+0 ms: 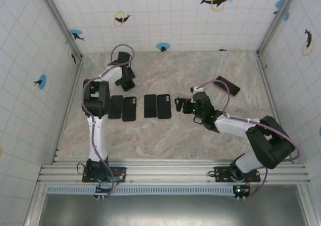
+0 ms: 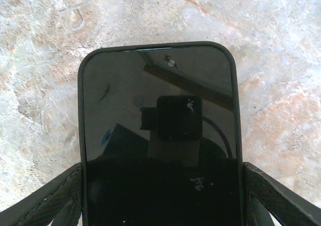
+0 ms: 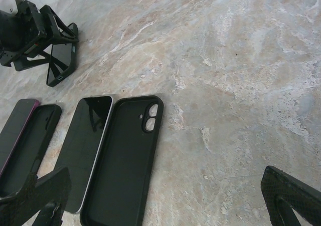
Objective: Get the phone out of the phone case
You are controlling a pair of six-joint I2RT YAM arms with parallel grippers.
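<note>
A dark-screened phone point(image 2: 158, 110) sits inside a black phone case point(image 2: 81, 116). My left gripper point(image 2: 160, 191) is shut on it, one finger pressed against each long side of the case. In the right wrist view the same cased phone point(image 3: 62, 61) hangs tilted in the left gripper point(image 3: 47, 45), its lower end at the table. From above, the left gripper point(image 1: 126, 78) is at the back left. My right gripper point(image 1: 179, 104) hovers open over the middle of the table with nothing between its fingers point(image 3: 37, 196).
Two bare phones point(image 1: 116, 106) point(image 1: 150, 105) and two empty black cases point(image 1: 129, 108) point(image 1: 164, 106) lie in a row at the table's middle. Another dark phone point(image 1: 226, 85) lies at the back right. Tiled walls enclose the marble table point(image 1: 200, 136).
</note>
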